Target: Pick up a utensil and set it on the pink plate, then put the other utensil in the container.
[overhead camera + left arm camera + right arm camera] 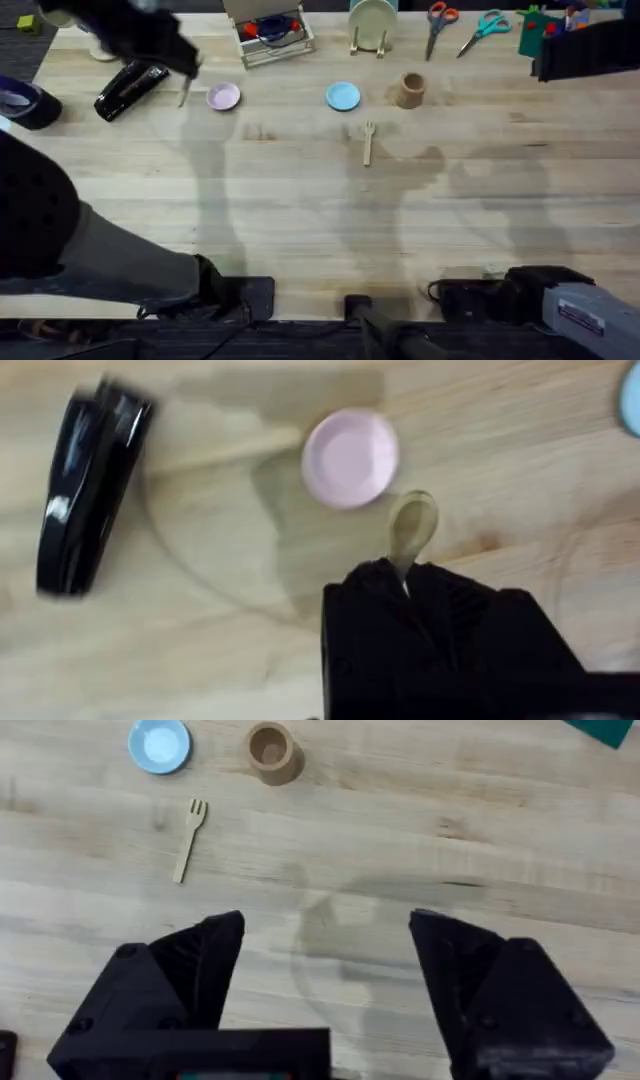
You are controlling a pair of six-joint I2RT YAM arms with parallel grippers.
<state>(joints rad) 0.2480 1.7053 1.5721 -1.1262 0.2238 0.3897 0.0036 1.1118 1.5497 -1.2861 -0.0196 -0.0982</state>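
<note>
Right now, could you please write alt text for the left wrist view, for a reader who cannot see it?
The left gripper holds a small wooden spoon just beside the pink plate, above a light wooden table. A black stapler lies on the table farther off.

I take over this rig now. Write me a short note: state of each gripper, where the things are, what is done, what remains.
Left gripper: shut on the wooden spoon, held above the table beside the pink plate, near the black stapler.
Right gripper: open, holding nothing, above bare table.
Fork: lying flat on the table, in front of the container and the blue plate.
Done: spoon picked up.
Left: set the spoon on the pink plate, then put the fork in the container.
</note>
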